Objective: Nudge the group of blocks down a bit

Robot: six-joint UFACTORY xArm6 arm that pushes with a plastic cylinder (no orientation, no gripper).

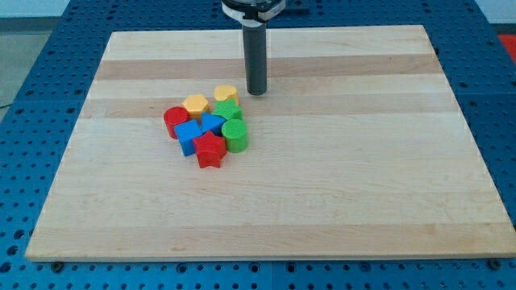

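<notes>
wooden board [322, 201] lies on a blue perforated table [32, 72]. dark rod [255, 60] comes down from the view's top, my tip [256, 93] resting on the board. no pincer on this rig, just the rod, so nothing is held.

the group of blocks sits left of board centre, all packed together and touching. my tip is just to the view's upper right of the group, near the yellow block [226, 93] at the cluster's top right, with a small gap; cannot tell for sure whether it touches. a second yellow block, roughly hexagonal [195, 104], is to its left. red cylinder [176, 121] at the cluster's left edge. green star-like block [228, 110] under the first yellow one. green cylinder [235, 134] at the right edge. blue block [212, 123] in the middle, another blue block [189, 134] lower left. red star-like block [210, 149] at the bottom.

nothing stands between the tip and the group. board below the cluster has only wood grain. no readable writing or labels.
</notes>
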